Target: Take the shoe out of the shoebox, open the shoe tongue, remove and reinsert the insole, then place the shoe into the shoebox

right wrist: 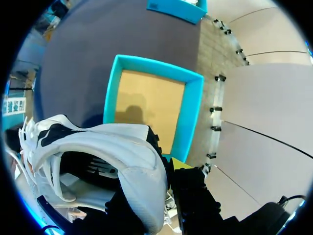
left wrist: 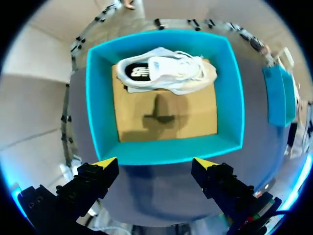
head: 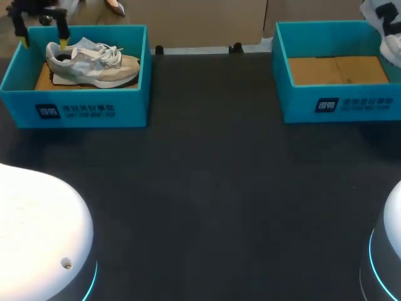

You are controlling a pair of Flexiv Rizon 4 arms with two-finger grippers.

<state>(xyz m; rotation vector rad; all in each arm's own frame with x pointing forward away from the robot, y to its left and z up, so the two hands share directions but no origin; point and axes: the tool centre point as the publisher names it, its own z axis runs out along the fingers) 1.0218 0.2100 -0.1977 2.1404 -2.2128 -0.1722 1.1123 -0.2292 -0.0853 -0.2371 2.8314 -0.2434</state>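
Observation:
A grey-and-white shoe (head: 94, 61) stands on its sole in the left blue shoebox (head: 81, 110). My left gripper (head: 42, 41) hangs open above that box's far left corner; in the left wrist view the shoe (left wrist: 166, 73) lies ahead of the open gripper (left wrist: 154, 164), nothing between the fingers. The right blue shoebox (head: 338, 103) shows only its brown cardboard floor. A second white-and-black shoe (head: 385, 25) hangs above its far right corner. In the right wrist view my right gripper (right wrist: 159, 171) is shut on this shoe (right wrist: 112, 152) at the heel collar, over the empty box (right wrist: 193, 112).
The dark table top (head: 213, 188) stretches between and in front of the two boxes. Two small black clamps (head: 235, 47) sit at the table's far edge. White arm bases (head: 37, 232) fill the near corners.

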